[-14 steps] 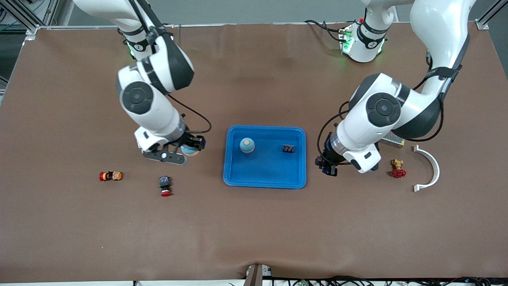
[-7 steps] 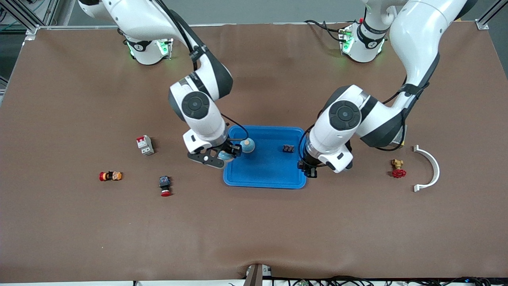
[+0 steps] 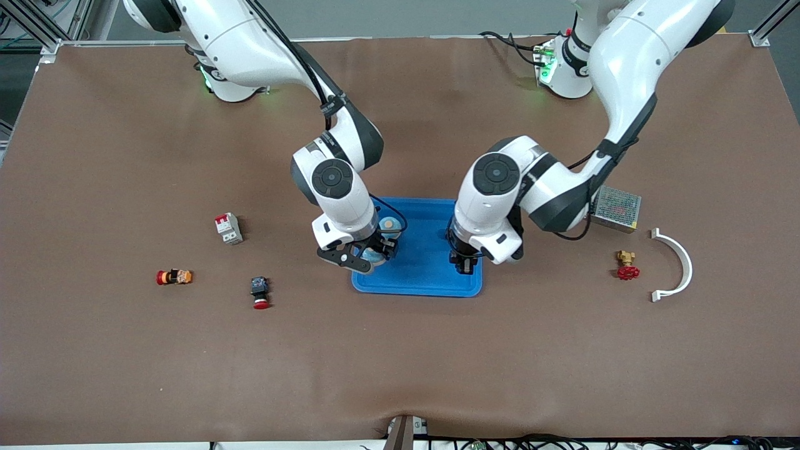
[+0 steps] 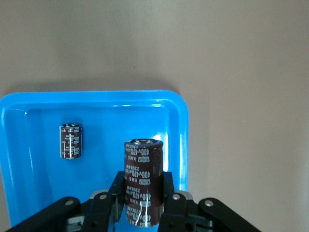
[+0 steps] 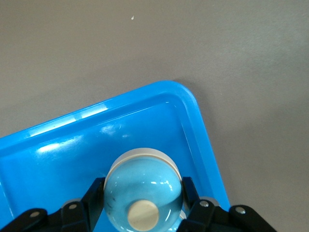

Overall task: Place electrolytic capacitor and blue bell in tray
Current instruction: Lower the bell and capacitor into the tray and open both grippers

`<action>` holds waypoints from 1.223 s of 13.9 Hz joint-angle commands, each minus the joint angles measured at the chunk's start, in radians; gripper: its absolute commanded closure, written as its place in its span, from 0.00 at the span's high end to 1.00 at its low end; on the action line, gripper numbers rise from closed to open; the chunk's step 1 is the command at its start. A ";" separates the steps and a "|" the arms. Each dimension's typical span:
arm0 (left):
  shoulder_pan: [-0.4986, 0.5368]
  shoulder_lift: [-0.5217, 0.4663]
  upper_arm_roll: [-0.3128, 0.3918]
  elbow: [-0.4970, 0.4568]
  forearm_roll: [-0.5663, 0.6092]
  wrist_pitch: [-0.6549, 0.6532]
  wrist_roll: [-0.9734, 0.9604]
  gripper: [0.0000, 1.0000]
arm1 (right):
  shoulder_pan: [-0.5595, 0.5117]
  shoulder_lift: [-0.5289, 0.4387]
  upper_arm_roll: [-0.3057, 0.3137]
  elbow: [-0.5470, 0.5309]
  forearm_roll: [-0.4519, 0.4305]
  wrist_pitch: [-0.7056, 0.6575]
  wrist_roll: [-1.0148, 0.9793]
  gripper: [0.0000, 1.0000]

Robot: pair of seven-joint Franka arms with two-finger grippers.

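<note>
The blue tray lies at mid-table. My right gripper is shut on a light-blue bell with a cream knob, over the tray's end toward the right arm. My left gripper is shut on a dark brown electrolytic capacitor, held level over the tray's end toward the left arm. A second bell stands in the tray. A second, smaller capacitor lies in the tray; the left arm hides it in the front view.
Toward the right arm's end lie a white-and-red breaker, a red-and-yellow part and a red push button. Toward the left arm's end lie a grey mesh box, a brass valve with a red handle and a white curved piece.
Both arms have swung in toward the tray with their loads: the right gripper with the bell and the left gripper with the capacitor are now over the tray's two ends.
</note>
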 commanded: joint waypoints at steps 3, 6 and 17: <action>-0.043 0.069 0.017 0.022 0.090 0.034 -0.056 0.00 | 0.023 0.066 -0.015 0.041 -0.008 0.058 0.036 0.55; -0.109 0.083 0.099 0.020 0.099 0.086 -0.085 0.00 | 0.029 0.088 -0.017 0.056 -0.010 0.059 0.039 0.55; -0.140 0.141 0.132 0.014 0.141 0.099 -0.090 0.00 | 0.040 0.151 -0.020 0.068 -0.024 0.131 0.049 0.57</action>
